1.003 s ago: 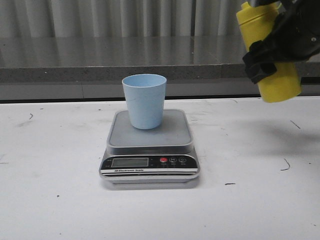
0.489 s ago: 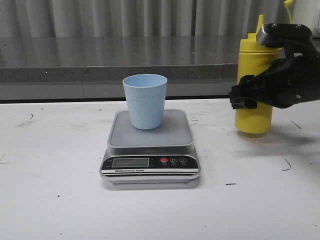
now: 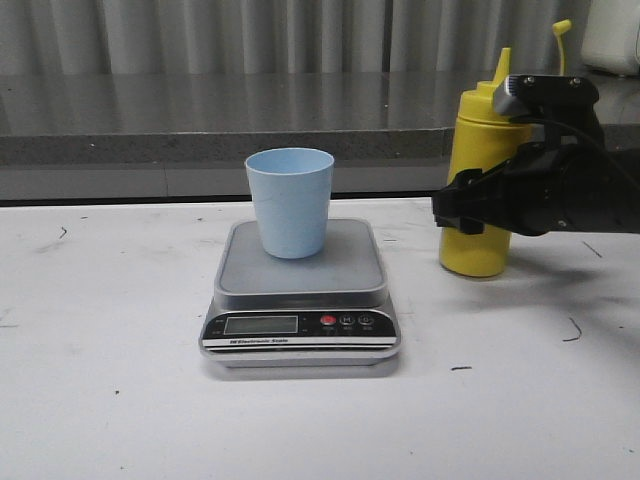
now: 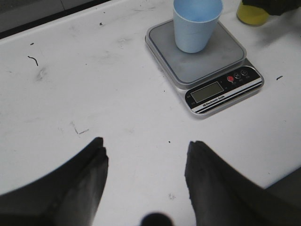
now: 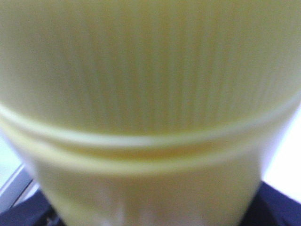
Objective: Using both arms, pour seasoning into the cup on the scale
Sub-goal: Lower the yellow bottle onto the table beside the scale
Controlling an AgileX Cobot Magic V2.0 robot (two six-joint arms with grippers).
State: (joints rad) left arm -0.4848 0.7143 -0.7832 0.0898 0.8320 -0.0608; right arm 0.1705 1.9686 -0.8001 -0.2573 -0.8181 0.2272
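Scale: digital kitchen scale (image 3: 300, 290) sits mid-table on the white tabletop (image 3: 100, 400), grey platform up, black front panel facing the front camera, LCD to the left of a red button (image 3: 327, 321).
Cup: pale blue tumbler (image 3: 290, 202) upright on the platform, toward its rear half; mouth open, nothing seen inside from the left wrist view.
Seasoning: yellow squeeze bottle (image 3: 477, 180) upright, base on the tabletop just right of the scale and apart from it. Pointed nozzle up; small cap (image 3: 562, 27) hangs on its thin tether above and to the right.
Right gripper: (image 3: 470, 205) reaches in from the right edge, black fingers clamped around the bottle's middle (right wrist view is filled with blurred yellow ribbing, so the bottle is hard against that camera).
Left gripper: (image 4: 146, 165) seen only in its own wrist view, two dark fingers (image 4: 89, 174) spread wide with bare tabletop between them, holding nothing; scale and cup lie well ahead of it.
Backdrop: grey ledge (image 3: 200, 120) behind the table, pale curtain folds above.
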